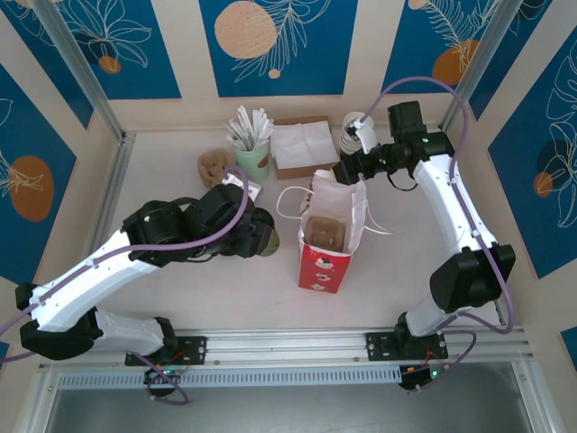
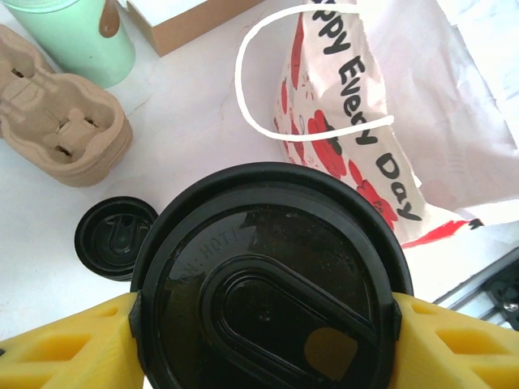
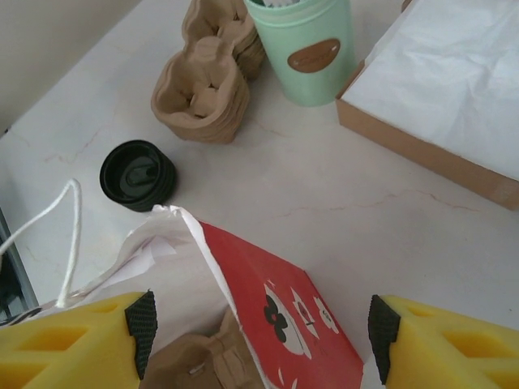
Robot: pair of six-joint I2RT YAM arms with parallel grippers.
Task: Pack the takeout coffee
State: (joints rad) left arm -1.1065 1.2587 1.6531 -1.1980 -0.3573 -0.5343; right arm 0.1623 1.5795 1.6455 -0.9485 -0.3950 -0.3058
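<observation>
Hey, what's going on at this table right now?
Two robot arms are packing a takeout coffee. The left gripper has its jaws clamped on the lidded coffee cup, beside the open red-and-white paper bag. The right gripper sits at the bag's rim, jaws open on either side of it. A cardboard cup carrier is in the bag; the cup is not yet inside.

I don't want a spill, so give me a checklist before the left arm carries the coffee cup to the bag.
1. Left gripper clamps coffee cup: ok.
2. Lid seated on cup: ok.
3. Bag upright, mouth open: ok.
4. Free slot in the cardboard carrier inside bag: ok.
5. Right gripper holding bag steady: not ok, open astride its rim.
</observation>
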